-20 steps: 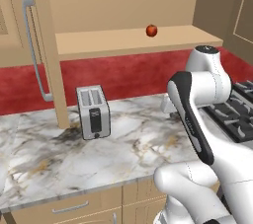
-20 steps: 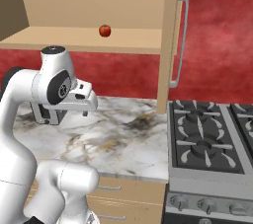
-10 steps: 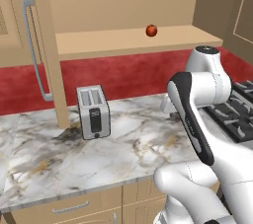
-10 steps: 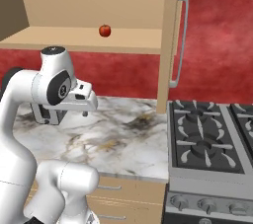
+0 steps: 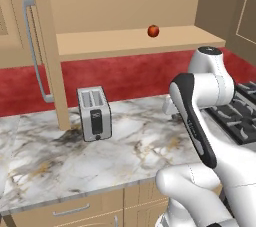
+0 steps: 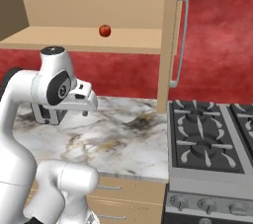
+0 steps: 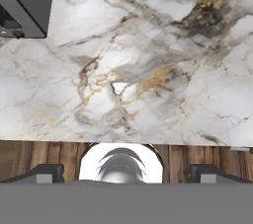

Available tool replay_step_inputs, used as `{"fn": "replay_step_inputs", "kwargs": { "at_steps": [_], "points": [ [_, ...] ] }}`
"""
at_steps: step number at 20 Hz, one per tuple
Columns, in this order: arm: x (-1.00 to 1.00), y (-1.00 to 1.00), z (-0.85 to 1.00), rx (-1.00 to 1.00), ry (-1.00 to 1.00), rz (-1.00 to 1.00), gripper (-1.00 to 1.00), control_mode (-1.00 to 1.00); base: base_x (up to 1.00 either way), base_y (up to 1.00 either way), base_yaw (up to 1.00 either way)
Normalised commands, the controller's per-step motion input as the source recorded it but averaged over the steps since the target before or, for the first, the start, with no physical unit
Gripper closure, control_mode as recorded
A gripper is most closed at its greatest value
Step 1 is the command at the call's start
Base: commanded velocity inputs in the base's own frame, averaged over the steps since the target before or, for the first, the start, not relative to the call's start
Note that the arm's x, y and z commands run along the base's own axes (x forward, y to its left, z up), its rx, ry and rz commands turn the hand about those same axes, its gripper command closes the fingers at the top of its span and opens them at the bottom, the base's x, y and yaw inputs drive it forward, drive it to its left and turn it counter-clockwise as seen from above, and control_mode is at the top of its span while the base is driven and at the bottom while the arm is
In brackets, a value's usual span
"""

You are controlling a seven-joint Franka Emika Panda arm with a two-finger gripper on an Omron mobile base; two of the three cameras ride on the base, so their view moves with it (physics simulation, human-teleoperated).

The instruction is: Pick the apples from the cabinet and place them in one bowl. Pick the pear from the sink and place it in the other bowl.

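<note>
One small red apple (image 5: 153,31) (image 6: 105,30) rests on the inner shelf of the open tan cabinet (image 5: 125,42) (image 6: 74,38). My gripper (image 7: 126,172) (image 6: 86,112) hangs well below that shelf, over the marble counter, and points down at it. Its jaws stand wide open with nothing between them. In the left base view my own forearm mostly covers the hand (image 5: 170,109). The pear, the sink and both bowls are out of view.
A silver toaster (image 5: 94,113) (image 7: 22,1) stands on the marble counter (image 5: 130,146) (image 6: 123,139) left of the gripper. Open cabinet doors with bar handles (image 5: 31,46) (image 6: 181,40) flank the shelf. A black stove (image 6: 207,139) lies to the right.
</note>
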Motion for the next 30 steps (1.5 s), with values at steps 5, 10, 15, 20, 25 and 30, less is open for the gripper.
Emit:
{"fn": "replay_step_inputs", "kwargs": {
  "at_steps": [5, 10, 15, 20, 25, 30],
  "points": [
    [0.00, 0.00, 0.14, -0.06, -0.15, 0.00, -1.00, -1.00, 0.00, 0.00, 0.00],
    [-0.09, -0.01, 0.34, -0.07, -0.08, -0.03, -1.00, -1.00, 0.00, 0.00, 0.00],
    [0.00, -0.17, 0.81, 0.03, -0.11, -0.07, -1.00, -1.00, 0.00, 0.00, 0.00],
    [0.00, -0.14, 0.89, 0.20, -0.16, -0.04, -1.00, -1.00, 0.00, 0.00, 0.00],
    [0.00, -0.08, 0.68, 0.15, -0.31, 0.00, -1.00, -1.00, 0.00, 0.00, 0.00],
    [0.00, 0.00, 0.35, 0.00, -0.41, 0.00, -1.00, -1.00, 0.00, 0.00, 0.00]
  ]
}}
